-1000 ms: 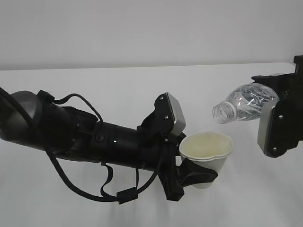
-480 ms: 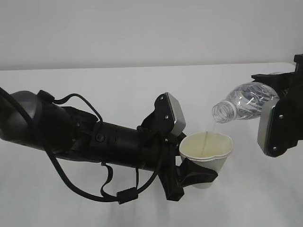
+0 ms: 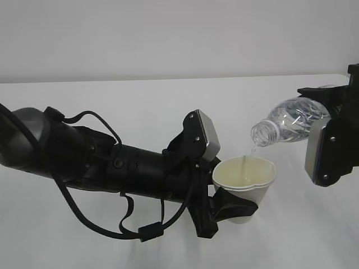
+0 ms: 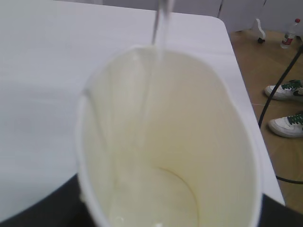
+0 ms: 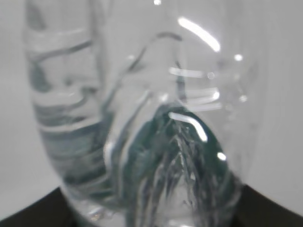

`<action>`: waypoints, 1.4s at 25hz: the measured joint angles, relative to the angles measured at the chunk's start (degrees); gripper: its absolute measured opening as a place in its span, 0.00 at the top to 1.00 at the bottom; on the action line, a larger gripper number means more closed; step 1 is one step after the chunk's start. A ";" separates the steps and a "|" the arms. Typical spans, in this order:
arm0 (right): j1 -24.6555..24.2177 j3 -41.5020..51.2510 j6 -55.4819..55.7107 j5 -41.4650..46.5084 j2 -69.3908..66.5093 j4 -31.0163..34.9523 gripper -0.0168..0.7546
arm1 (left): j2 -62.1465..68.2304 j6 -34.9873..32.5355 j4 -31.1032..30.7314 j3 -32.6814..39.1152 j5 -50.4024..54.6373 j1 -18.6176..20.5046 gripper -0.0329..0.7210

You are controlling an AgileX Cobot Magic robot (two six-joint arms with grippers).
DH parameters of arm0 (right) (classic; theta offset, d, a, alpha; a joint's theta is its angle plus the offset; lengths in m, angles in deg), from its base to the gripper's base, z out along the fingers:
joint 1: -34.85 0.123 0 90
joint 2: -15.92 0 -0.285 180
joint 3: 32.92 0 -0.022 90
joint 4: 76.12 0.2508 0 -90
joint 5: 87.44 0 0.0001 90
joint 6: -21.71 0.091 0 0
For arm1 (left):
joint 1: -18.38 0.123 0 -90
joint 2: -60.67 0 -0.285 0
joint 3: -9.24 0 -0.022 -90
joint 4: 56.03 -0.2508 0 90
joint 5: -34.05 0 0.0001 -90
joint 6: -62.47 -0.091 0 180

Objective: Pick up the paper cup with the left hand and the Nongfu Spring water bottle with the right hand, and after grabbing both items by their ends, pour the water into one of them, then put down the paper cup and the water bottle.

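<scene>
The white paper cup (image 3: 245, 178) hangs upright above the table, and my left gripper (image 3: 234, 205) is shut on its lower end. The clear ribbed Nongfu Spring water bottle (image 3: 291, 120) is tipped with its open neck (image 3: 262, 134) down-left over the cup's rim. My right gripper (image 3: 328, 112) is shut on the bottle's base end. A thin stream of water (image 3: 251, 153) falls from the neck into the cup. In the left wrist view the cup's cream inside (image 4: 208, 156) fills the frame, with the stream (image 4: 161, 23) entering and water at the bottom. The right wrist view shows only the bottle (image 5: 142, 118) close up.
The white table (image 3: 140, 95) runs back to a pale wall. In the left wrist view the table's right edge (image 4: 236, 61) drops to a wooden floor with white-and-green shoes (image 4: 284, 90), a black cable (image 4: 277, 94) and a small bottle (image 4: 289, 40).
One second ago no water was leaving the bottle; half a second ago a thin stream appeared, and it still runs into the cup. Neither arm has visibly shifted.
</scene>
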State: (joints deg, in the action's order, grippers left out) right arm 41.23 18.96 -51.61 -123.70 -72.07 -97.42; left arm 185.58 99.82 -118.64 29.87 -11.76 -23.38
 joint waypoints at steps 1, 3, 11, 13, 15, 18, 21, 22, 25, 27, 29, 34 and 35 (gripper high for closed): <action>0.00 0.00 0.00 0.00 0.00 0.00 0.47 | 0.00 0.00 0.00 0.00 0.00 0.00 0.43; 0.00 0.00 -0.10 -0.09 0.00 0.00 0.47 | 0.00 0.00 0.00 0.00 0.00 0.00 0.43; 0.00 0.00 -0.42 -0.23 0.00 -0.08 0.47 | 0.00 0.00 0.00 0.00 0.00 0.00 0.43; 0.00 0.00 -0.42 -0.23 0.00 -0.08 0.47 | 0.00 0.00 0.00 0.00 0.00 0.00 0.43; 0.00 0.00 -0.94 -0.23 0.00 -0.08 0.48 | 0.00 0.00 0.00 0.00 0.00 0.00 0.43; 0.00 0.00 -1.45 -0.27 0.00 -0.08 0.48 | 0.00 0.00 0.00 0.00 0.00 0.00 0.43; 0.00 0.00 -1.53 -0.27 0.00 -0.08 0.48 | 0.00 0.00 0.00 0.00 0.00 0.00 0.43; 0.00 0.00 -1.53 -0.36 0.00 -0.08 0.48 | 0.00 0.00 0.00 0.00 0.00 0.00 0.43; 0.00 0.00 -1.53 -0.36 0.00 -0.08 0.48 | 0.00 0.00 0.00 0.00 0.00 0.00 0.43; 0.00 0.00 -1.58 -0.36 0.00 -0.08 0.48 | 0.00 0.00 0.00 0.00 0.00 0.00 0.43; 0.00 0.00 -1.58 -0.36 0.00 -0.08 0.48 | 0.00 0.05 0.00 0.00 0.00 0.00 0.43; 0.00 0.00 -1.67 -0.36 0.00 -0.08 0.48 | 0.00 0.05 0.00 0.00 0.00 0.00 0.43; 0.00 0.00 -1.67 -0.36 0.00 -0.08 0.48 | 0.00 0.05 0.00 0.00 0.00 0.00 0.43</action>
State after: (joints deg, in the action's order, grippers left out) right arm 41.23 18.96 -53.28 -124.06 -72.07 -97.51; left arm 185.58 99.88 -118.64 29.87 -11.76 -23.38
